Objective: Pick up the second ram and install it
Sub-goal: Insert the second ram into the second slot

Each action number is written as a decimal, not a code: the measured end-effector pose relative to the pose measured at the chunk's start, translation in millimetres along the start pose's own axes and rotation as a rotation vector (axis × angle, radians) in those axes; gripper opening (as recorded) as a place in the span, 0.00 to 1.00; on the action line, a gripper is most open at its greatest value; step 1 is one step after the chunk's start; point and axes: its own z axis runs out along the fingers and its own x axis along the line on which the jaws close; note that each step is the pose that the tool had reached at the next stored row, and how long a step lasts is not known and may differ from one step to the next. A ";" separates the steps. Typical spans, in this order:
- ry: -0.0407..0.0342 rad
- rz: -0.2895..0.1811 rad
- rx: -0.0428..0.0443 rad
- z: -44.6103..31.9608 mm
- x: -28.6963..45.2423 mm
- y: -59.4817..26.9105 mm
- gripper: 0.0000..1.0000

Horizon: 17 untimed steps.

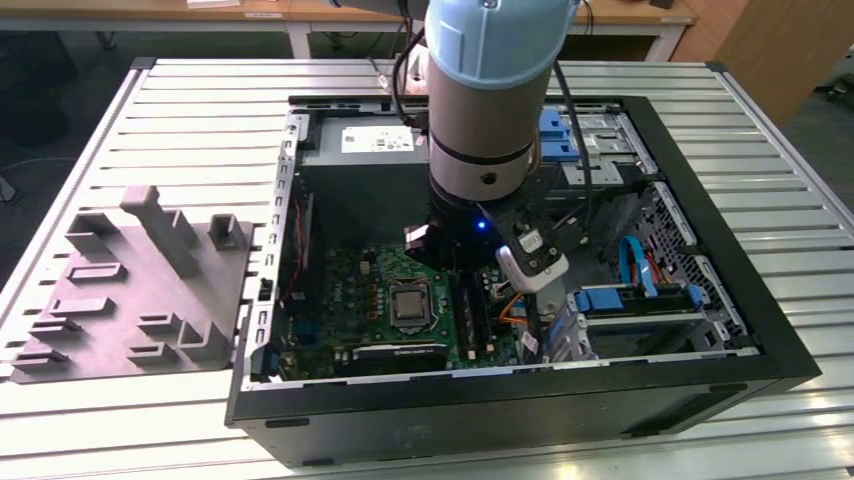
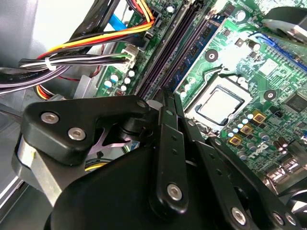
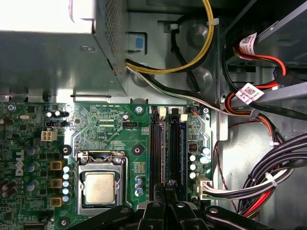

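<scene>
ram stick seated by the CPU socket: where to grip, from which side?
Likely its top long edge, from straight above, pinching the two flat faces. The ram stick stands on edge, thin, with black slots close alongside, leaving little room from the side.

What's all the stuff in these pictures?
computer case: one, black, open, on the table
table: one, silvery slats, under the case
moulded tray: one, grey, on the table beside the case
motherboard: one, green, inside the case
processor: one, silver, on the motherboard
memory slots: several, dark, beside the processor
ram stick: one I can tell, bluish-green, in a slot
power supply: one, grey, inside the case
cables: many, mixed colours, beside the motherboard
robot arm: one, grey and pale blue, reaching into the case
gripper: one, black, over the slots
</scene>
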 end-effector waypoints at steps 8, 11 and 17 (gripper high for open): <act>-0.0001 0.001 -0.0050 2.1 0.1 -0.1 0.12; -0.0002 0.006 -0.0064 2.5 0.1 -0.1 0.12; -0.0002 0.006 -0.0064 4.3 0.3 -0.3 0.12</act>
